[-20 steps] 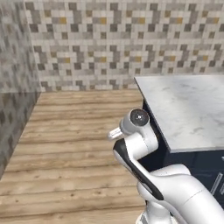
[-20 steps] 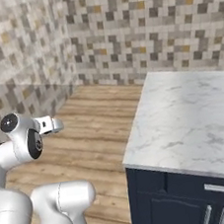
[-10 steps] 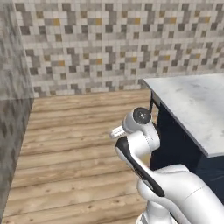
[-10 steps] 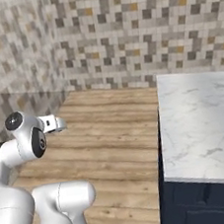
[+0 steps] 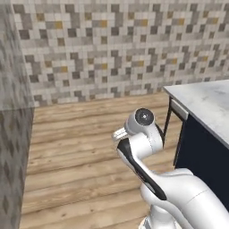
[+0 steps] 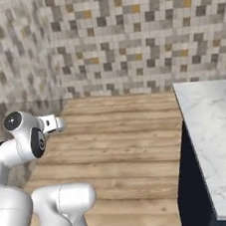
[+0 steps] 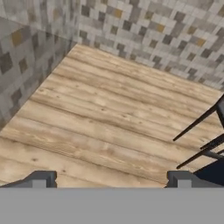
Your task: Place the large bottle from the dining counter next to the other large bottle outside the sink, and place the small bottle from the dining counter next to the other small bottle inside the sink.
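Jaws wide apart, nothing held, over wood floor (image 7: 109, 113); marble counter (image 6: 216, 137) to right.

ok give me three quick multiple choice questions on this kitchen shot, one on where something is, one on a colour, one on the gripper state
1. Where does the marble counter lie in the right base view?
A. along the right side
B. along the left side
C. against the far wall

2. What is the floor made of?
A. grey tile
B. light wooden planks
C. black rubber

3. How does the gripper stand?
A. shut on a bottle
B. shut and empty
C. open and empty

Answers:
1. A, the white marble top runs down the right edge there.
2. B, pale brown planks run across all views.
3. C, in the hand view the two dark fingertips stand far apart, only floor between them.
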